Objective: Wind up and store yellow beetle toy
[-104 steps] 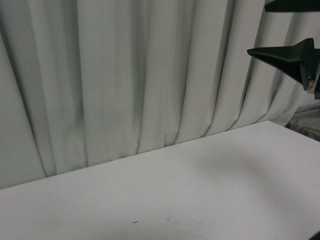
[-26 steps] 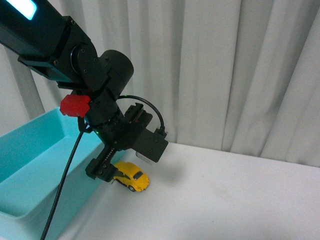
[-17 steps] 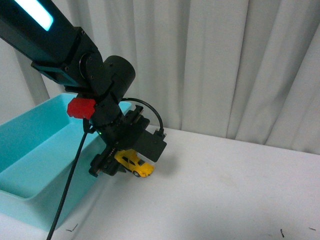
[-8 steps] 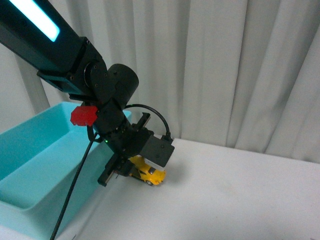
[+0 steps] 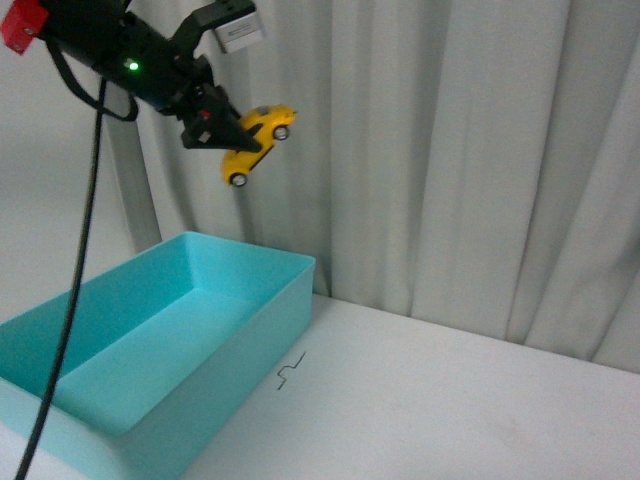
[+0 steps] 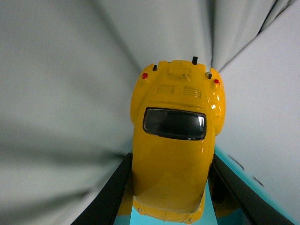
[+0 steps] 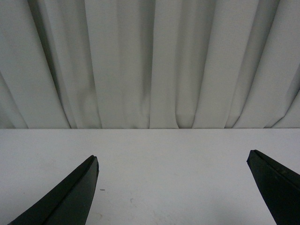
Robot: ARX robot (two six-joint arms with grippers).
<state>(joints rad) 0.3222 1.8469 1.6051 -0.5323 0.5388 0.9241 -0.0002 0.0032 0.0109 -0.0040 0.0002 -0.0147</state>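
The left gripper (image 5: 232, 136) is clamped on the yellow beetle toy (image 5: 257, 138), one finger against each side of the car. It holds the toy tilted in the air, high above the far rim of the teal bin (image 5: 255, 365). The right gripper (image 7: 173, 187) is spread wide and holds nothing. The bin sits on a white table (image 5: 460, 400), and a pale curtain (image 5: 450, 150) hangs behind it.

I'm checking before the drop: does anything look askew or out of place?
Only the car: clamped in the left tool, it hangs steeply tilted, high above the bin. Nothing looks spilled or damaged.
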